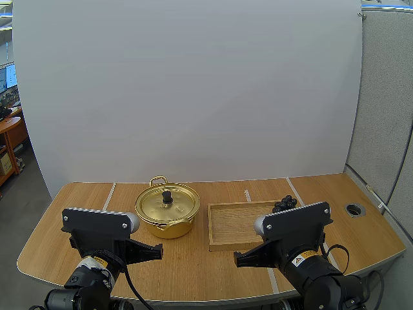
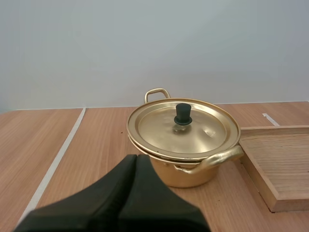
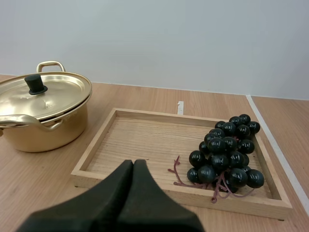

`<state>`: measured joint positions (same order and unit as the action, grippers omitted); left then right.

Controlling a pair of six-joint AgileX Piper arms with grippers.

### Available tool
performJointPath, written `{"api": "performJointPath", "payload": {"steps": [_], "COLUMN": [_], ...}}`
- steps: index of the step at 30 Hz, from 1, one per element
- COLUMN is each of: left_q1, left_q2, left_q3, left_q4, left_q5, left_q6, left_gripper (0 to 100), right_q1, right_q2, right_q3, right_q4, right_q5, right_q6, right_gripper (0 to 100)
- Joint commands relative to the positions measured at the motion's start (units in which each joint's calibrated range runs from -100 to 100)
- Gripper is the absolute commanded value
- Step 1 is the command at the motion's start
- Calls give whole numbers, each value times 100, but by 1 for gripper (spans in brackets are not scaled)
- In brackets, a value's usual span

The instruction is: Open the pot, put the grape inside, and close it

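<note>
- Our left hand [image 1: 159,248] hangs low over the near part of the worktop [image 1: 193,274], fingers pressed together into one dark wedge, holding nothing, with the pot [image 1: 166,213] ahead of it
- The golden pot stands near the wooden tray [image 1: 235,227], on its left and not touching it, with the lid [image 1: 167,203] on and its black knob [image 1: 167,195] upright
- Our right hand [image 1: 237,259] is also closed on nothing, near the tray's front rim
- The grapes [image 3: 226,153] lie along the tray's right side, apart from both hands
</note>
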<state>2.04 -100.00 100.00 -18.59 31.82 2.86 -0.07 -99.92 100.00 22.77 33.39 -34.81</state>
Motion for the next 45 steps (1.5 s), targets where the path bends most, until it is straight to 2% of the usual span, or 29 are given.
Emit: {"api": "performJointPath", "payload": {"steps": [1, 5, 8, 13, 22, 29, 32, 35, 42, 45], "left_q1": [15, 15, 15, 15, 15, 15, 15, 24, 24, 24], "left_q2": [0, 0, 0, 0, 0, 0, 0, 0, 0, 5], "left_q3": [0, 0, 0, -576, -1966, -2891, -3211, -3451, -3546, -3576], "left_q4": [-82, -82, -72, -83, -83, -32, -20, -20, 4, 14], "left_q5": [-10, -84, -662, -978, -978, -765, -317, 133, 602, 771], "left_q6": [-3, 36, 61, 61, 61, 61, 61, 61, 236, 259], "left_gripper": [0, 0, 0, 0, 0, 0, 0, 0, 0, 0], "right_q1": [0, 0, 0, 0, 0, 0, 0, 0, 0, 0], "right_q2": [-8, -8, -8, -8, -8, -8, -8, -8, -8, -8], "right_q3": [0, 0, 0, -27, -1817, -2996, -3326, -3671, -4153, -4186], "right_q4": [101, 101, 100, 47, 47, 32, -299, -567, -591, -600], "right_q5": [33, 33, -52, -431, 251, 293, 336, 969, 2693, 2900], "right_q6": [-57, -57, -57, -57, -57, -57, -57, -57, -57, 184], "right_gripper": [0, 0, 0, 0, 0, 0, 0, 0, 0, 0]}}
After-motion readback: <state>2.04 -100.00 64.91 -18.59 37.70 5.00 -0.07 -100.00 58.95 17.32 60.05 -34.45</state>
